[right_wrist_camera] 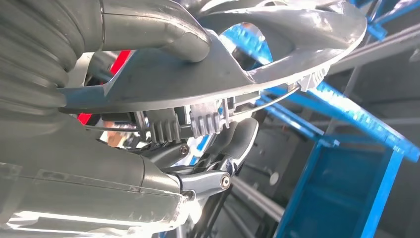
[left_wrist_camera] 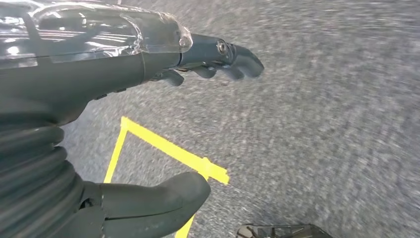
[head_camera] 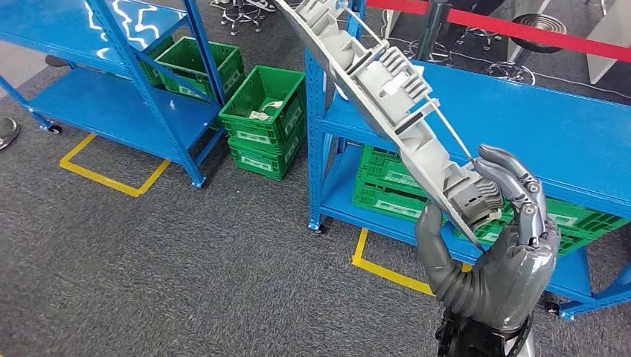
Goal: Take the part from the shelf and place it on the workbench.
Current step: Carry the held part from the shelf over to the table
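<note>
Closest to the head camera, the right hand [head_camera: 497,249] rises from the bottom edge and grips the lower rim of the part [head_camera: 394,111], a large grey plastic wheel-cover-like disc with ribs and a thin wire ring on its back. Its thumb presses one face of the rim and its darker fingers [head_camera: 521,186] curl over the other. In the right wrist view the same clamp is seen close up: the thumb lies across the smooth face of the part [right_wrist_camera: 237,74] and the fingers [right_wrist_camera: 237,139] close on the ribbed clips beneath. From the hand, the part slants up and away toward the top of the head view, held in the air in front of the blue shelf [head_camera: 521,126] and touching no surface.

Green crates [head_camera: 264,119] stand on the grey carpet between this shelf and a second blue shelf [head_camera: 111,89], and more crates [head_camera: 383,182] sit on the lower level behind the part. Yellow floor tape [head_camera: 387,271] marks the carpet.

Over bare carpet, the left hand [left_wrist_camera: 148,64] hangs with fingers [left_wrist_camera: 233,59] extended and apart from the thumb, holding nothing, above a yellow tape corner [left_wrist_camera: 168,148].
</note>
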Tool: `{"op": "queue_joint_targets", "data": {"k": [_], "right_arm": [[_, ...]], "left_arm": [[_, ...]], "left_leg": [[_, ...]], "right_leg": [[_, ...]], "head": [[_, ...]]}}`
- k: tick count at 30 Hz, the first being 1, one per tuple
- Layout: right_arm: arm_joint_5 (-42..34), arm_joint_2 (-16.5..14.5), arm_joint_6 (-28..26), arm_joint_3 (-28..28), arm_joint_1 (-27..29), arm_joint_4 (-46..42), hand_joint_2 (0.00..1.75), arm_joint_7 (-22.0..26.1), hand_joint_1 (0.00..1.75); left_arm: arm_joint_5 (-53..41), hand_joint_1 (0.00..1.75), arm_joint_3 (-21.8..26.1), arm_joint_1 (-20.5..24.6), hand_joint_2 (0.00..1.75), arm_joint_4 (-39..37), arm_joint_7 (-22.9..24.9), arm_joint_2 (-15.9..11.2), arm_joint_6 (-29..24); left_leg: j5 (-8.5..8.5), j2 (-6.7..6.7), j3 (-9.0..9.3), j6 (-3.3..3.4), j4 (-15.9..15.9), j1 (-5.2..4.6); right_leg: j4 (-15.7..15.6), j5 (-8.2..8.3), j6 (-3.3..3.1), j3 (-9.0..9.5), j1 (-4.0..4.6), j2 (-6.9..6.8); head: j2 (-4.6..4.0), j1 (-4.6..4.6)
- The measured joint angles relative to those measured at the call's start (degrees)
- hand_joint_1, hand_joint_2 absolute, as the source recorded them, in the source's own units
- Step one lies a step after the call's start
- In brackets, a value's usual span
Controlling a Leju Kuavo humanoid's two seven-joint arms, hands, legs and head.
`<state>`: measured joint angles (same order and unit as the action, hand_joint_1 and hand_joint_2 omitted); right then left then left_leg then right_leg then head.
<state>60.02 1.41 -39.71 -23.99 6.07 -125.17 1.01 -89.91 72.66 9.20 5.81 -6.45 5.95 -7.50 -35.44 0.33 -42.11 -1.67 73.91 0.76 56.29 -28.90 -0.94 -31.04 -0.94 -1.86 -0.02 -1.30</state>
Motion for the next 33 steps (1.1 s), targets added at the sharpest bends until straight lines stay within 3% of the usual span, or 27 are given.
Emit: {"op": "queue_joint_targets", "data": {"k": [1,2,4,6,8,10,11,13,14,15,16,17,19,20,22,23,24,26,27,28,30,31,33], "right_arm": [[0.01,0.01,0.01,0.0,0.0,0.03,1.75,0.0,1.75],[0.04,0.01,0.01,-0.01,0.0,0.07,1.75,0.0,1.75],[0.22,0.01,0.02,-0.02,-0.01,0.08,1.75,0.0,1.75],[0.44,0.02,0.03,-0.04,-0.02,0.07,1.75,0.0,1.75],[0.54,0.03,0.04,-0.09,-0.04,0.07,1.75,-0.05,1.75],[0.55,0.04,0.05,-0.14,-0.03,0.07,1.75,-0.23,1.75],[0.55,0.04,0.05,-0.15,0.02,0.07,1.75,-0.33,1.75],[0.53,0.05,0.04,-0.19,0.12,0.08,1.75,-0.39,1.75],[0.35,0.06,0.04,-0.26,0.09,0.14,1.75,-0.38,1.75],[0.09,0.08,0.05,-0.41,-0.08,0.27,1.75,-0.34,1.75],[-0.2,0.09,0.06,-0.67,-0.41,0.46,1.75,-0.3,1.75],[-0.44,0.1,0.07,-0.99,-0.92,0.7,1.75,-0.27,1.75],[-0.45,0.13,0.09,-1.73,-2.19,1.21,1.75,-0.37,1.75],[-0.31,0.14,0.09,-2.11,-2.76,1.42,1.75,-0.52,1.75],[0.09,0.22,0.11,-2.82,-3.65,1.83,1.75,-1.11,1.75],[0.33,0.28,0.11,-3.13,-3.98,2.0,1.75,-1.52,1.75],[0.52,0.34,0.13,-3.44,-4.31,2.19,1.75,-1.97,1.75],[0.9,0.46,0.11,-4.04,-4.76,2.5,1.75,-2.71,1.75],[1.05,0.52,0.11,-4.25,-4.93,2.61,1.75,-2.92,1.75],[1.27,0.58,0.1,-4.39,-5.05,2.7,1.75,-3.12,1.75],[1.63,0.7,0.1,-4.61,-5.28,2.9,1.75,-3.65,1.75],[1.83,0.8,0.1,-4.8,-5.38,3.02,1.75,-4.15,1.75],[2.23,1.13,0.1,-5.2,-5.6,3.18,1.75,-5.45,1.75]], "left_arm": [[0.0,0.0,0.01,-0.05,1.75,0.0,0.01,-0.03,0.0],[0.0,0.0,0.01,-0.08,1.75,0.0,0.03,-0.05,0.0],[-0.01,0.0,-0.01,-0.03,1.75,0.0,0.14,-0.07,0.01],[-0.01,0.0,-0.01,0.03,1.75,0.0,0.33,-0.02,0.02],[-0.01,0.0,-0.01,0.01,1.75,0.0,0.53,0.0,0.02],[-0.01,0.0,-0.01,0.01,1.75,0.01,0.63,0.05,0.02],[-0.01,0.0,-0.01,0.06,1.75,0.01,0.63,0.07,0.02],[0.04,0.0,-0.01,0.17,1.75,0.03,0.58,0.1,0.02],[0.24,0.0,-0.01,0.17,1.75,0.04,0.37,0.12,0.0],[0.61,0.0,0.01,0.12,1.75,0.04,0.02,0.18,-0.04],[1.07,0.0,0.02,0.05,1.75,0.04,-0.38,0.26,-0.1],[1.53,0.0,0.04,0.02,1.75,0.04,-0.72,0.36,-0.17],[2.11,0.0,0.1,0.06,1.75,0.04,-0.75,0.62,-0.24],[2.24,0.0,0.15,0.13,1.75,0.04,-0.55,0.74,-0.24],[2.32,0.0,0.27,0.17,1.75,0.04,0.04,0.92,-0.23],[2.31,0.0,0.31,0.13,1.75,0.05,0.36,0.91,-0.22],[2.26,0.0,0.33,0.03,1.75,0.04,0.73,0.9,-0.21],[1.96,0.0,0.37,-0.02,1.75,0.04,1.62,0.9,-0.19],[1.71,0.0,0.39,0.04,1.75,0.04,2.1,0.89,-0.17],[1.47,0.0,0.4,0.11,1.75,0.04,2.51,0.9,-0.16],[1.1,0.0,0.46,0.1,1.75,0.05,2.93,0.81,-0.16],[0.99,0.0,0.54,0.02,1.75,0.05,2.86,0.71,-0.21],[0.78,0.0,0.72,-0.06,1.75,0.07,2.26,0.51,-0.33]], "left_leg": [[1.2,0.15,0.48,-0.2,-1.06,0.21],[3.19,0.67,2.14,-0.32,-4.23,0.36],[6.41,3.62,6.33,-0.18,-12.08,0.18],[7.18,5.19,8.07,0.51,-15.51,-0.24],[7.21,3.76,7.95,1.33,-15.51,-0.39],[7.37,2.29,8.05,2.01,-15.75,-0.25],[7.48,1.53,8.16,2.36,-15.87,-0.17],[7.51,0.06,8.14,2.83,-15.87,-0.33],[7.5,-0.77,8.16,3.01,-15.86,-0.5],[7.49,-1.63,8.21,3.12,-15.85,-0.7],[7.49,-2.51,8.29,3.18,-15.84,-0.9],[7.49,-3.37,8.42,3.2,-15.83,-1.08],[7.49,-4.81,8.56,3.17,-15.79,-1.38],[7.52,-5.44,8.46,3.07,-15.73,-1.42],[7.72,-6.54,7.97,2.66,-15.7,-1.27],[7.85,-7.12,7.75,2.36,-15.74,-1.14],[7.75,-6.49,7.56,2.12,-15.56,-1.19],[6.1,-3.03,6.23,1.5,-13.13,-1.35],[4.46,-0.99,4.73,1.16,-10.19,-1.23],[2.7,-0.04,2.72,0.73,-6.46,-0.93],[0.88,0.02,-0.65,-0.02,-0.37,-0.12],[1.5,0.05,-0.94,-0.36,0.0,0.22],[5.09,1.25,1.92,-0.9,-5.45,0.68]], "right_leg": [[0.05,-0.15,0.19,0.12,-0.06,-0.72],[0.13,-0.35,0.43,0.33,-0.14,-1.41],[0.35,-0.91,1.16,0.82,-0.05,-2.64],[0.46,-1.32,1.89,1.21,0.19,-3.62],[0.29,-1.56,2.5,1.53,0.19,-4.6],[1.52,-2.97,3.05,1.32,-0.04,-3.41],[3.78,-4.52,3.21,0.42,-0.13,-2.01],[11.31,-8.31,3.15,-2.94,-0.11,0.77],[14.84,-9.52,3.03,-4.7,-0.04,1.32],[16.79,-9.64,2.84,-5.83,0.03,1.6],[16.63,-8.58,2.54,-6.06,0.11,1.81],[14.35,-6.51,2.13,-5.33,0.21,2.17],[7.15,-2.09,1.05,-2.57,0.38,4.27],[4.25,-0.91,0.62,-1.4,0.43,5.33],[1.85,-0.73,0.18,-0.39,0.51,6.15],[1.3,-0.76,0.18,-0.18,0.54,5.55],[0.87,-0.66,0.12,0.03,0.47,4.85],[-0.01,-0.37,-0.09,0.6,0.32,3.37],[-0.27,-0.32,-0.21,0.82,0.31,2.53],[-0.34,-0.38,-0.29,0.95,0.35,1.71],[-0.32,-0.61,-0.2,1.12,0.3,-0.02],[-0.29,-0.77,-0.02,1.27,0.22,-0.82],[-0.12,-1.26,0.58,1.72,-0.05,-2.27]], "head": [[0.0,0.08],[0.0,0.15],[0.0,0.34],[0.0,0.29],[0.0,0.11],[0.0,-0.09],[0.0,-0.33],[0.0,-1.0],[0.0,-1.35],[0.0,-1.63],[0.0,-1.85],[0.0,-2.05],[0.0,-2.26],[0.0,-2.19],[0.0,-2.11],[0.0,-2.13],[0.0,-2.19],[0.0,-1.63],[0.0,-1.33],[0.0,-1.02],[0.0,-0.79],[0.0,-0.69],[0.0,-0.52]]}}
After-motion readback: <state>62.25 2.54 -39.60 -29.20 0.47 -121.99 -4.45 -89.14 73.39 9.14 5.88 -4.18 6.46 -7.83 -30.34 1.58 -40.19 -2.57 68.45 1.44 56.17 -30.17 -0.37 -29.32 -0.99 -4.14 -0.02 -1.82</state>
